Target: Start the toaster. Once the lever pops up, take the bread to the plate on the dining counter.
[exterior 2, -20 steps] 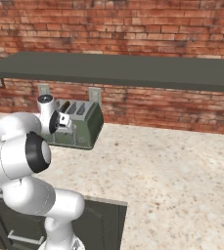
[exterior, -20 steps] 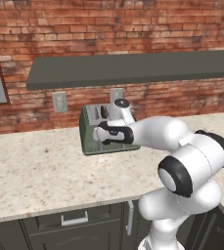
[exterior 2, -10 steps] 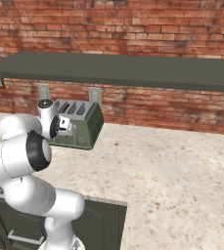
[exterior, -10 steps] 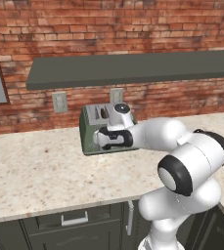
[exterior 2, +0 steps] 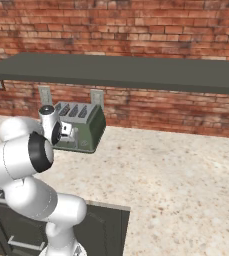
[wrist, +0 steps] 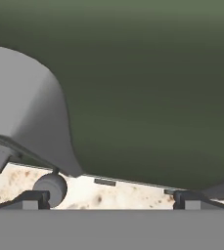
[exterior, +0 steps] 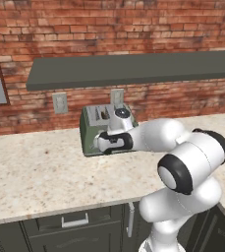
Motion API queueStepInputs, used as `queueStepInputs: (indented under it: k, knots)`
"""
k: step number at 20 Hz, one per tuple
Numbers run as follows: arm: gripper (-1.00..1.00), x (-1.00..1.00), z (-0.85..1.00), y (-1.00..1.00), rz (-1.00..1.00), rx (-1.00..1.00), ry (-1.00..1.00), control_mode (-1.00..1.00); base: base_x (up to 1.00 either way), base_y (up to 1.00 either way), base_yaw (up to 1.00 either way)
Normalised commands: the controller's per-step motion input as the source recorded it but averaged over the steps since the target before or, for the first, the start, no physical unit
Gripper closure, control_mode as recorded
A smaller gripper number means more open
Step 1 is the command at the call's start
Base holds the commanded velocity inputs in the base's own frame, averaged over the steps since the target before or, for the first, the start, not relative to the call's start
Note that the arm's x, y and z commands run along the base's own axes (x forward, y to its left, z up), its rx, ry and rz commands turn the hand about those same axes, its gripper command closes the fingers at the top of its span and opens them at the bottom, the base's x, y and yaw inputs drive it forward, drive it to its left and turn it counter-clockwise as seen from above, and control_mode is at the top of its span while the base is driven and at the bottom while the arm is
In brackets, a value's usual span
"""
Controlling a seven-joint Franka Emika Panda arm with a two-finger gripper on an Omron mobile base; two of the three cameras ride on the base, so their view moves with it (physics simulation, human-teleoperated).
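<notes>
I'm pressing the claw (exterior: 103, 145), jaws released wide, against the toaster (exterior: 91, 129) front, lining up for its lever.

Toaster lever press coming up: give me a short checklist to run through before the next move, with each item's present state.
1. Tool open, holding nothing: ok.
2. Tool close against the toaster front: ok; green face looms in the hand view.
3. Fingertip on a lever: cannot tell.
4. Lever already down: cannot tell; the arm hides the front.
5. Bread in a slot: cannot tell; slots look dark.
6. Toaster upright on the counter: ok.
</notes>
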Motion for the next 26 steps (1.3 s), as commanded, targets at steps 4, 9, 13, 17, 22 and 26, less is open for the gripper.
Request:
queueStepInputs:
  k: [4,9,13,17,22,26]
  knots:
    - [-1.0,0.0,-0.16,0.0,0.0,0.0,0.0,-1.0,0.0,0.0,0.0]
    - [-1.0,0.0,-0.19,0.0,0.0,0.0,0.0,-1.0,0.0,0.0,0.0]
    - [-1.0,0.0,-0.18,0.0,0.0,0.0,0.0,-1.0,0.0,0.0,0.0]
    - [-1.0,0.0,-0.06,0.0,0.0,0.0,-0.01,-1.0,0.0,0.0,0.0]
    - [-1.0,0.0,0.0,0.0,0.0,0.0,0.0,-1.0,0.0,0.0,0.0]
    - [-1.0,0.0,0.11,-0.01,0.0,0.0,-0.03,-1.0,0.0,0.0,0.0]
